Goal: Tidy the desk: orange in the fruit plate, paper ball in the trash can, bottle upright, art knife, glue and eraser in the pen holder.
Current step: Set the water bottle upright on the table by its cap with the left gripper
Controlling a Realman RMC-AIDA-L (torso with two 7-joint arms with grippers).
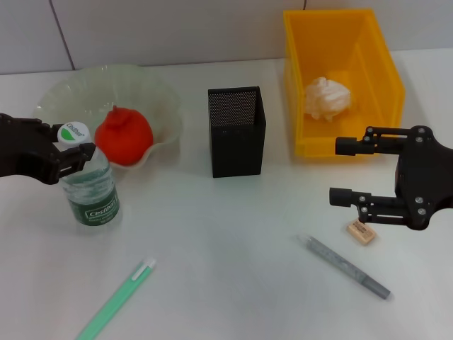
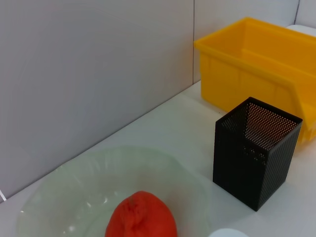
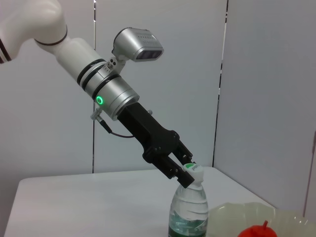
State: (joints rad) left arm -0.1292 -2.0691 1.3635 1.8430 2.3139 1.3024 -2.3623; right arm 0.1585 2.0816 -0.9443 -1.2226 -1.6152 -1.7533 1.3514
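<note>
The left gripper (image 1: 79, 146) clenched the bottle (image 1: 90, 188) upright by its cap. Next — the right gripper (image 1: 347, 171), fingers apart, needed the eraser (image 1: 360, 232) just under it.

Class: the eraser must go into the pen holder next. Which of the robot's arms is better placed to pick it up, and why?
The right. The right gripper hangs open beside the eraser, near the yellow bin. The left gripper sits at the bottle cap, across the desk.
</note>
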